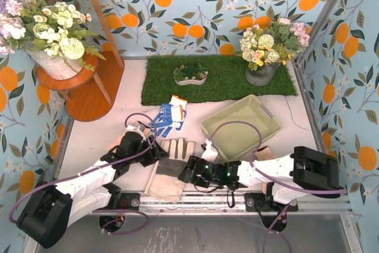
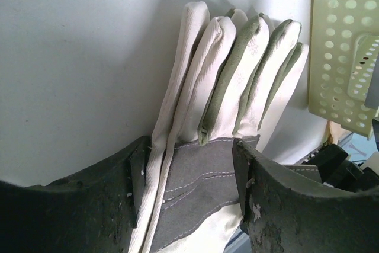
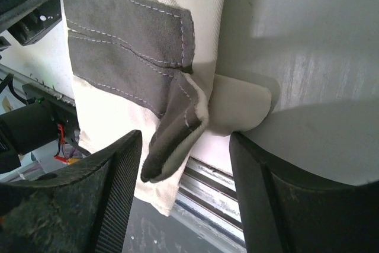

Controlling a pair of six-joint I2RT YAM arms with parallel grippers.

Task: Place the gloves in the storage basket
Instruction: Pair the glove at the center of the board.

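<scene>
The grey-and-cream work glove (image 1: pixel 168 173) lies flat at the near table edge between my two arms. My left gripper (image 1: pixel 155 150) is open, its fingers down on either side of the glove's grey palm patch (image 2: pixel 195 176). My right gripper (image 1: pixel 193 170) is open around the glove's curled grey thumb (image 3: pixel 177 125), not closed on it. The blue-and-white glove (image 1: pixel 169 117) lies beyond the left gripper. The pale green basket (image 1: pixel 260 111) stands tilted at the right, nothing showing inside. A peach-tan piece (image 1: pixel 265 153) shows under the right arm.
A green grass mat (image 1: pixel 160 78) at the back holds a small white dish of plants (image 1: pixel 190 75) and a flower pot (image 1: pixel 260 74). A wooden stand with flowers (image 1: pixel 83 81) is at the back left. The metal table rail (image 3: pixel 207 188) runs just below the glove.
</scene>
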